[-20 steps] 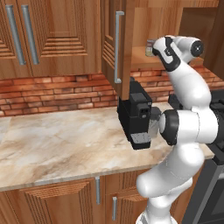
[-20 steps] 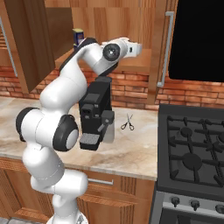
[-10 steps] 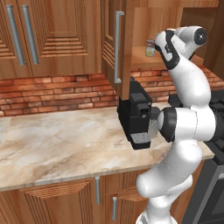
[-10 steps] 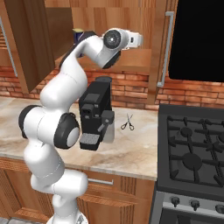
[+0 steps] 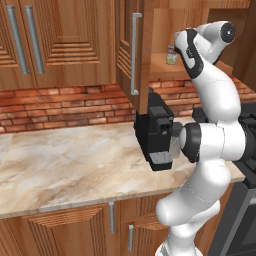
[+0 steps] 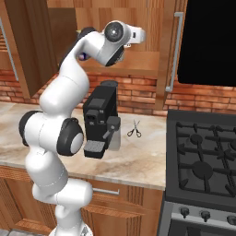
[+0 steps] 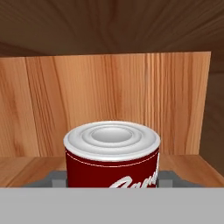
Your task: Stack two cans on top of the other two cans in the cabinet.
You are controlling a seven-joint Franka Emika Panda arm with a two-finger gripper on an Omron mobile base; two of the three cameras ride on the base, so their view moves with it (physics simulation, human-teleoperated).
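Observation:
The cabinet (image 5: 127, 30) stands with its ridged door swung open and its long silver handle (image 5: 134, 52) facing me. My arm reaches up into it. In the hand view a red can with a white script label and a silvery lid (image 7: 112, 153) sits close between my two grey fingertips (image 7: 57, 178), and my gripper (image 7: 112, 178) is shut on it in front of the cabinet's wooden back wall. A pale green can (image 5: 171, 55) stands on the shelf beside my forearm. The blue can (image 6: 83, 56) peeks out behind my elbow.
A black coffee machine (image 5: 157, 132) stands on the marble counter (image 5: 65, 165) right under the open cabinet. Scissors (image 6: 134, 129) lie beside it. A gas stove (image 6: 203, 156) is on the right. A two-handled wall cabinet (image 5: 20, 45) hangs to the left.
My hand has risen and pushed a little further into the cabinet. The coffee machine and the counter have stayed put.

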